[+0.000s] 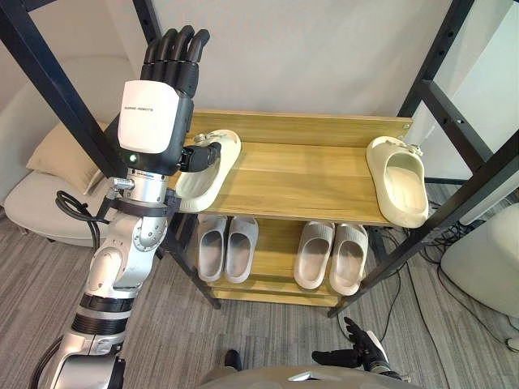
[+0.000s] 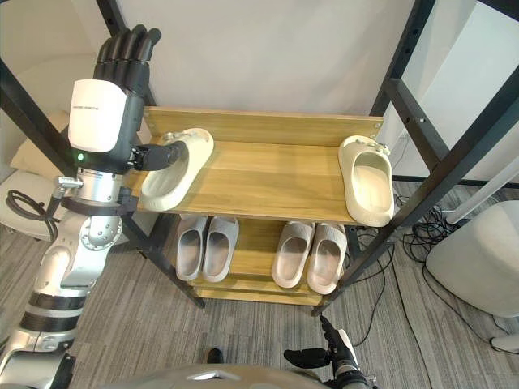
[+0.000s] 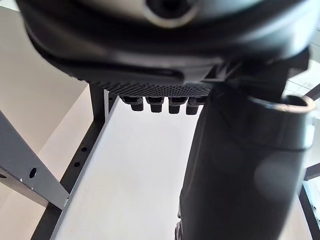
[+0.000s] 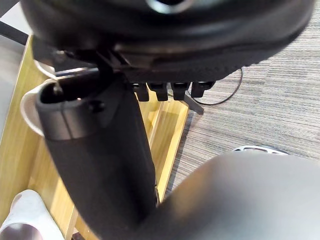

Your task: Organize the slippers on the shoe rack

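1. On the top shelf [image 1: 308, 174] of the shoe rack [image 1: 300, 128], two cream slippers lie well apart. The left cream slipper [image 1: 207, 185] is at the shelf's left end and the right cream slipper [image 1: 399, 180] at its right end, with bare wood between them.
2. Each one's long axis runs roughly from the back board to the front edge. The left one is slightly slanted, and the right one reaches the front edge.
3. The left hand [image 1: 174, 69] is raised at the shelf's left end with its fingers [image 1: 185, 42] straight and pointing up, released and holding nothing. Its thumb juts sideways over the left cream slipper's near rim; whether it touches the rim cannot be told.
4. That slipper lies just to the thumb side of the palm and below the fingertips, so the left hand is by far the nearer one. To grip the slipper, it would probably have to tip down and close across the slipper's width.
5. The right hand [image 1: 357, 347] hangs beside the body with loose fingers, far from either cream slipper.
6. On the lower shelf, one grey pair [image 1: 227, 247] and a second grey pair [image 1: 332, 255] sit side by side, already matched.
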{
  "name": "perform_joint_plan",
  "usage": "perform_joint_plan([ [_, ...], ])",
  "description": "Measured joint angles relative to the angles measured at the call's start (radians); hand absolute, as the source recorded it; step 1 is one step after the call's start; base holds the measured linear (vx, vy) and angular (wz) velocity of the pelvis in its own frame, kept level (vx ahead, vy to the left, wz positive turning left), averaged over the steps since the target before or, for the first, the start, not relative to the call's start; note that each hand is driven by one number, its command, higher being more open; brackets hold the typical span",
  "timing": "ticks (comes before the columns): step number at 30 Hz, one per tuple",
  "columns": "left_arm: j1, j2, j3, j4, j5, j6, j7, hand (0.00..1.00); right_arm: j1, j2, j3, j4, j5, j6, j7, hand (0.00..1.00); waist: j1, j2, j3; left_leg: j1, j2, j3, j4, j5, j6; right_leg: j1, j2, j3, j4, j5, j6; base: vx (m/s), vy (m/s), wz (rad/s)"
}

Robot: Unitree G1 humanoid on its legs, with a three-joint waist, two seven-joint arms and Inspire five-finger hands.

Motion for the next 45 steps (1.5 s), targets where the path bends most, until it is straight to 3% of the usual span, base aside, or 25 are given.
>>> perform_joint_plan([
  [14, 0.0, 0.047, -0.003, 0.193, 0.067, 0.061, -0.005, 1.0, -0.006, 0.002, 0.001, 0.003, 0.0, 0.001, -0.004, 1.0, -0.004, -0.001, 0.0, -0.015, 0.001, 0.001, -0.004, -0.001, -0.001, -0.013, 0.002, 0.001, -0.006, 0.0, 0.0, 0.0, 0.0, 0.0],
  [24, -0.078, 0.047, -0.018, 0.261, 0.091, 0.09, 0.001, 1.0, -0.016, 0.006, -0.001, 0.004, 0.001, 0.001, -0.006, 1.0, -0.005, -0.005, -0.001, -0.031, 0.005, 0.02, -0.004, -0.003, -0.003, -0.038, 0.004, 0.019, -0.014, 0.009, 0.001, -0.01, 0.005, -0.05],
  [25, -0.088, 0.047, -0.018, 0.268, 0.092, 0.097, 0.003, 0.0, -0.017, 0.007, -0.001, 0.004, 0.002, 0.001, -0.006, 1.0, -0.007, -0.006, -0.001, -0.035, 0.004, 0.023, -0.004, -0.003, -0.003, -0.041, 0.003, 0.021, -0.017, 0.012, 0.001, -0.01, 0.016, -0.09],
  [35, -0.16, 0.043, -0.061, 0.361, 0.093, 0.115, 0.002, 0.0, -0.028, 0.015, -0.002, 0.004, 0.003, 0.002, -0.021, 1.0, -0.031, -0.011, 0.003, -0.05, 0.003, 0.029, -0.004, -0.003, -0.002, -0.051, 0.003, 0.025, -0.032, 0.022, 0.001, 0.0, 0.003, -0.01],
  [45, -0.184, 0.043, -0.085, 0.375, 0.042, 0.115, -0.016, 0.0, -0.033, 0.018, -0.003, 0.006, 0.004, 0.003, -0.032, 1.0, -0.03, -0.009, 0.004, -0.052, 0.0, 0.027, -0.004, -0.004, -0.002, -0.051, 0.0, 0.021, -0.034, 0.023, 0.003, 0.0, 0.0, 0.0],
])
